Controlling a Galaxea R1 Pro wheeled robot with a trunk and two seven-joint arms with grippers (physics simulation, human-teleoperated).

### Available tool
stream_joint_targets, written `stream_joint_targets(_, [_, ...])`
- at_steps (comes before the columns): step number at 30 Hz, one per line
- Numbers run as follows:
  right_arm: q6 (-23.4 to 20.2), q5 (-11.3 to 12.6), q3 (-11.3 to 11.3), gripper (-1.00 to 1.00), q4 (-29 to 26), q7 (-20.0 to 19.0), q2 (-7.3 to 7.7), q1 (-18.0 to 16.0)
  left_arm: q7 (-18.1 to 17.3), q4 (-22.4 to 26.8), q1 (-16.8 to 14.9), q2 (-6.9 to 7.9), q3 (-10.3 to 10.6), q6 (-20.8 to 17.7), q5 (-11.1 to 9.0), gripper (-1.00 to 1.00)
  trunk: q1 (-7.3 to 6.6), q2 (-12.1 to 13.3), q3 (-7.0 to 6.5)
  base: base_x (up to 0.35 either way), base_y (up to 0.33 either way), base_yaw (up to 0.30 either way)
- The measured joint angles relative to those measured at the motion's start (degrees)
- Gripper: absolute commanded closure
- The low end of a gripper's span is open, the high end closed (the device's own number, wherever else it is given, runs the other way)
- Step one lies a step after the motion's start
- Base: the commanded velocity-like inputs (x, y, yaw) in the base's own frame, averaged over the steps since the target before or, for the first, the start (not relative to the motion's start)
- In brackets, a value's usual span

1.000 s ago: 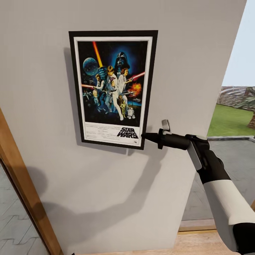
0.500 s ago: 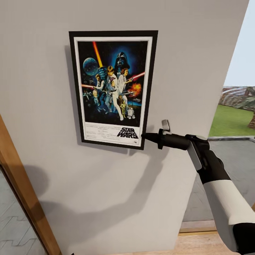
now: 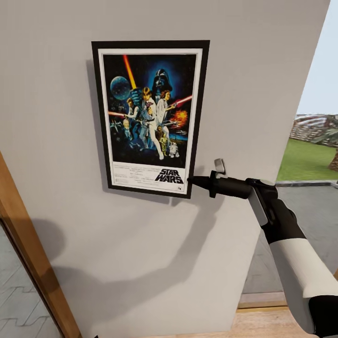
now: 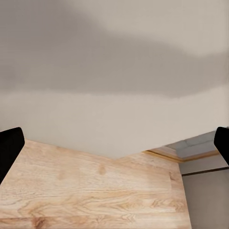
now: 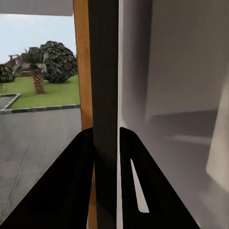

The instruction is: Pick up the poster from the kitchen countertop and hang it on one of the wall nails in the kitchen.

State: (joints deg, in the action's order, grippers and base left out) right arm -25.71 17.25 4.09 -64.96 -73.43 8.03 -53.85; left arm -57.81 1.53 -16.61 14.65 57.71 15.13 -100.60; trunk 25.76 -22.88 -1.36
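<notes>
right end effector (image 3: 191,180): pinching poster (image 3: 150,117) at its lower right corner | left end effector (image 4: 114,143): spread, over wood floor | poster: flat on wall (image 3: 56,117), upright | risk: if unhooked, release drops it; sideways pull tilts the frame

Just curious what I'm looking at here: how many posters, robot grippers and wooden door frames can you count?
Posters: 1, the poster against the wall.
Grippers: 2, the right gripper pinching its lower corner, the left gripper open.
Wooden door frames: 1, the door frame.
Total: 4.
</notes>
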Motion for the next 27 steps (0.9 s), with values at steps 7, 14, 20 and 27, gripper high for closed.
stream_joint_targets(7, [0.0,0.0,0.0,1.0,0.1,0.0,-0.01,0.0,0.0,0.0,0.0,0.0,0.0,0.0,0.0,-1.0,0.0,0.0,0.0,0.0,0.0,0.0])
stream_joint_targets(14, [0.0,0.0,0.0,1.0,0.1,0.0,-0.01,0.0,0.0,0.0,0.0,0.0,0.0,0.0,0.0,-1.0,0.0,0.0,0.0,0.0,0.0,0.0])
stream_joint_targets(20, [0.0,0.0,0.0,1.0,0.1,0.0,-0.01,0.0,0.0,0.0,0.0,0.0,0.0,0.0,0.0,-1.0,-0.01,0.0,0.0,0.059,0.0,0.0])
stream_joint_targets(27, [0.0,0.0,0.0,1.0,0.1,0.0,-0.01,0.0,0.0,0.0,0.0,0.0,0.0,0.0,0.0,-1.0,0.0,0.0,0.0,0.042,0.0,0.0])
